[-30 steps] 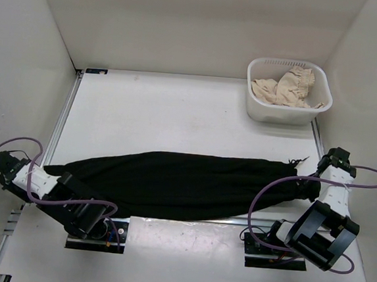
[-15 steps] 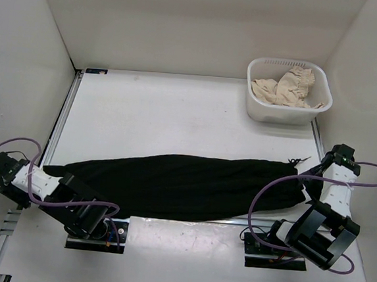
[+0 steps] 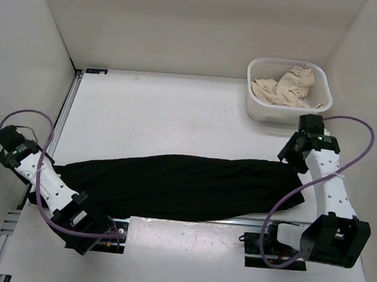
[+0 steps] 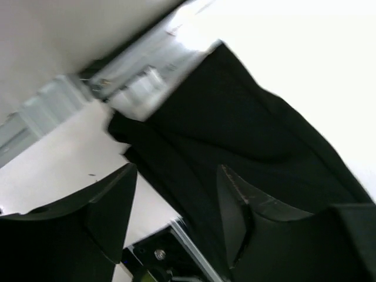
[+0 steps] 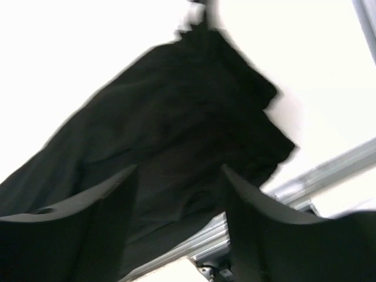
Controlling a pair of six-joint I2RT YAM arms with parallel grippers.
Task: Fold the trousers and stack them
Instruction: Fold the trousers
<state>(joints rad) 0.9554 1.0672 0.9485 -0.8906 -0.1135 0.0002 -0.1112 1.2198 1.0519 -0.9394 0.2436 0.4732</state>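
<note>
Black trousers (image 3: pixel 178 185) — folded lengthwise, flat across table's near edge.

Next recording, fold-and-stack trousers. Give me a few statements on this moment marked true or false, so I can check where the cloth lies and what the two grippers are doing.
1. The plain black soft-fabric trousers lie stretched lengthwise across the near part of the white table. True.
2. The left gripper is shut on the trousers' end. False: its jaws stand open with nothing between them, and the cloth lies on the table below.
3. The beige frilly-edged cloth sits in the white plastic basket at the table's far right corner. True.
4. The right gripper holds one end of the trousers up off the table. False: it is open and holds nothing, and that end lies on the table.
</note>
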